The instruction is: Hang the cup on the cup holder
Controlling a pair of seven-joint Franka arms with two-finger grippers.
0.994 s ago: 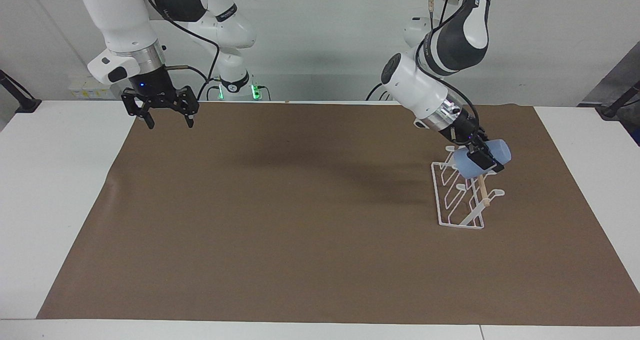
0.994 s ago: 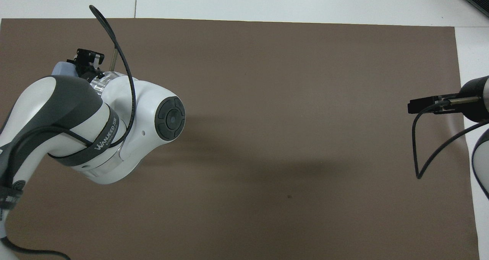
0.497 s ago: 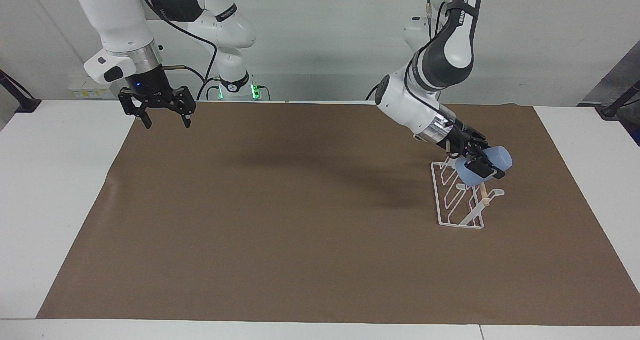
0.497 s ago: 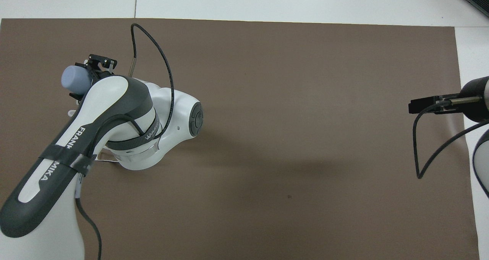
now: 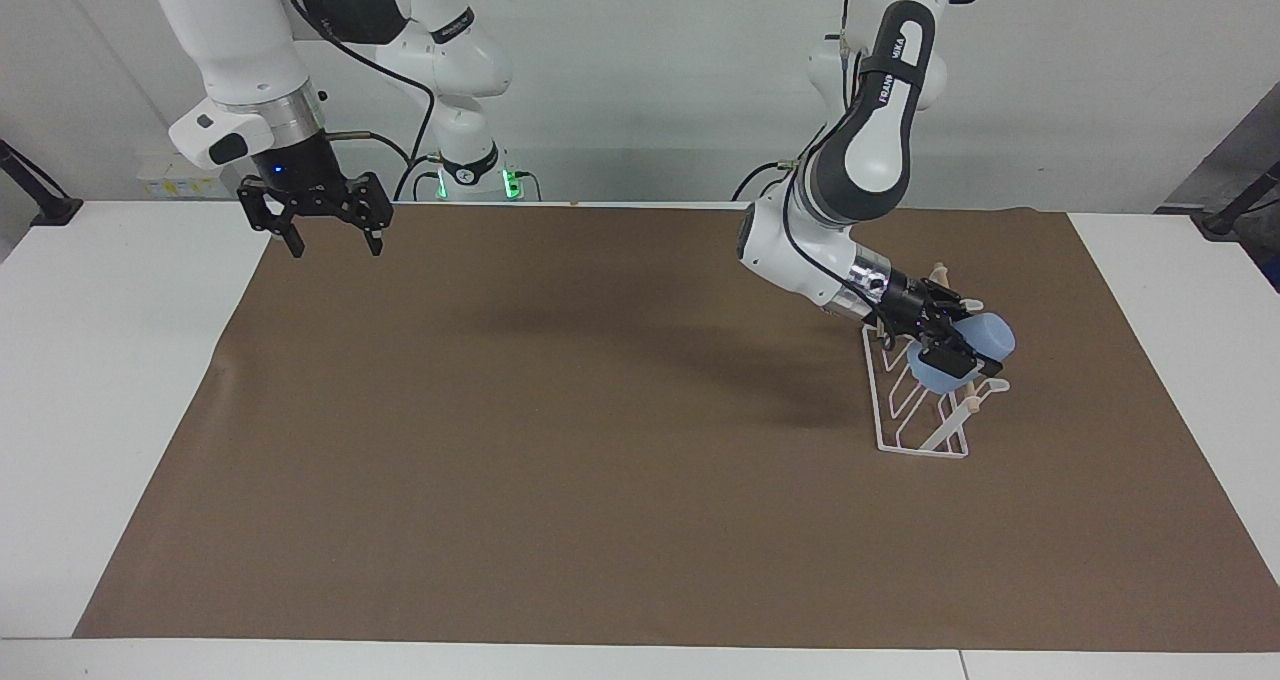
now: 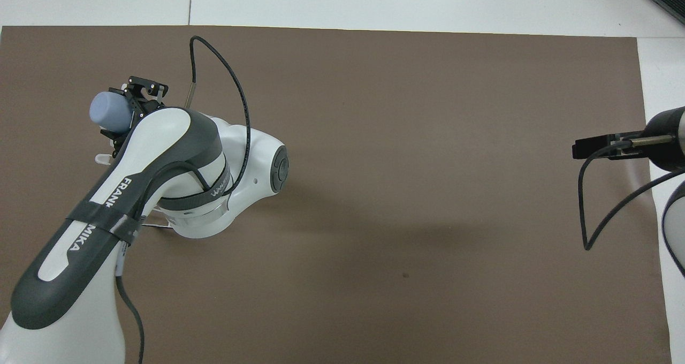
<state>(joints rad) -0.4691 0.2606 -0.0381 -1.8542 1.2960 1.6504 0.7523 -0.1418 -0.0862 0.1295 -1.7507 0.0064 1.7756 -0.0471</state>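
My left gripper (image 5: 962,358) is shut on the light-blue cup (image 5: 992,335), held tilted with its base pointing away from the arm, right at the top of the white wire cup holder (image 5: 905,415) near the left arm's end of the table. I cannot tell whether the cup touches a prong. In the overhead view the cup (image 6: 108,112) sits in the left gripper (image 6: 127,110), and the arm hides almost all of the holder except a prong tip (image 6: 101,159). My right gripper (image 5: 337,249) is open and empty, waiting above the brown mat's corner near its base; it also shows in the overhead view (image 6: 588,149).
A brown mat (image 5: 600,460) covers most of the white table (image 5: 110,380). The left arm's cable (image 6: 235,85) loops above the holder area.
The left arm has swung lower and carried the cup down and slightly toward the middle of the table, closer to the holder's prongs. The right arm has barely moved.
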